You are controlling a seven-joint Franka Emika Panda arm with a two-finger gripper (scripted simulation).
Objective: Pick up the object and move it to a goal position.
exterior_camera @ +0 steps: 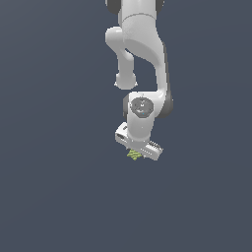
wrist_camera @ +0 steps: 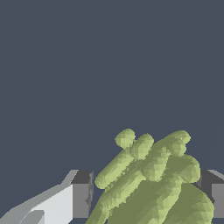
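Plain slate-blue ground everywhere, flat, unmarked, no edge, no goal marker to be seen in either view.

Lower centre of the exterior view: white gripper [exterior_camera: 139, 151] at the end of the Panda arm [exterior_camera: 142, 54], hand tilted, finger bar running down toward the exterior view's right. Just under that bar, peeking out on its lower left side, a small yellow-green ridged lump [exterior_camera: 134, 155], much smaller than the hand, touching or all but touching it.

Wrist view, lower right quarter of the frame: same lump [wrist_camera: 153, 183] large and close, ribbed in rounded rows, long axis slanting from the bottom edge up toward the right, sitting in the gap between the two grey-tipped fingers [wrist_camera: 81, 194]. Near finger standing a little off the lump's flank, a strip of background showing between; far finger at the right edge, up against the lump or partly hidden behind it. Jaws set apart about the lump's width; whether truly clamped on it, cannot tell from these pictures. Whether resting on the ground or lifted, also unclear.

Judged: lump straight between the fingers, so no sideways correction called for.

Count: one arm, one gripper, two fingers, one lump.
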